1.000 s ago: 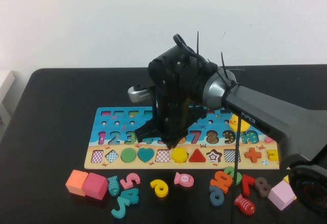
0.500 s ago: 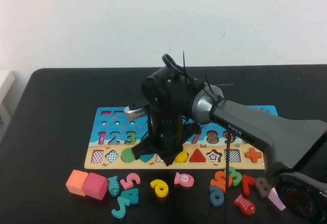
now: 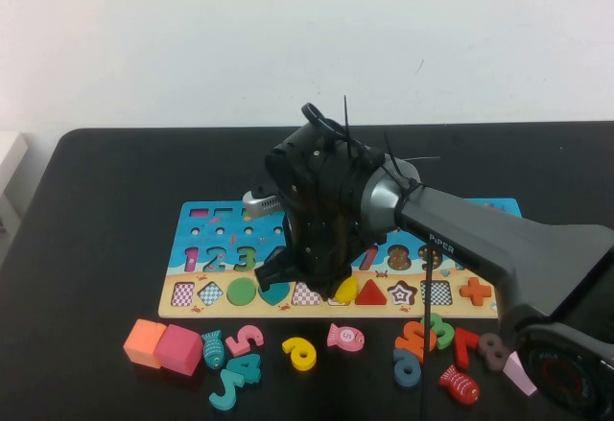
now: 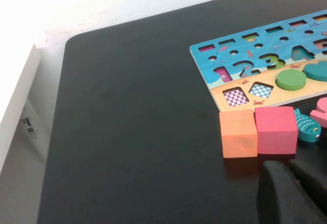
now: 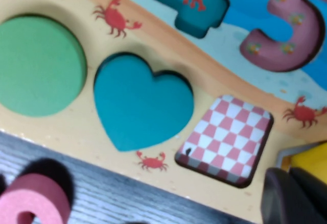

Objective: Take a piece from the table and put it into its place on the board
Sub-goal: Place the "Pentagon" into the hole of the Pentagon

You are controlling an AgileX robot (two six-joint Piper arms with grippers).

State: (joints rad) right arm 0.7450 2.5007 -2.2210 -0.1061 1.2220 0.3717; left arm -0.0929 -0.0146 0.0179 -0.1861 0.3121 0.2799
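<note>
Right tool: my right tool hangs low over the sandy strip of the board, about the middle of the counter and toward its near edge. My own wrist hides the fingers from above, and the wrist camera catches only a dark fingertip, so I cannot tell whether they are spread or pinching.

Left tool: my left tool is held well above counter level, its camera facing the orange cube and the pink cube. Its dark fingers look pressed together with nothing between them.

Yellow piece: the pentagon shows as a yellow sliver at the tip of my right tool, on the shape row beside the red triangle. The right wrist camera shows a yellow corner next to the empty pink checkered recess. I cannot tell whether it sits fully down in its hole.

Board: the board lies flat across the middle of the counter, with the green disc and teal heart already seated.

How it handles: I judge it light, stiff, smooth painted wood, not fragile, but thin and quick to slide on the board.

Where to hold: I would pinch across two opposite edges, low and level, so it drops square and does not tilt on the rim.
</note>
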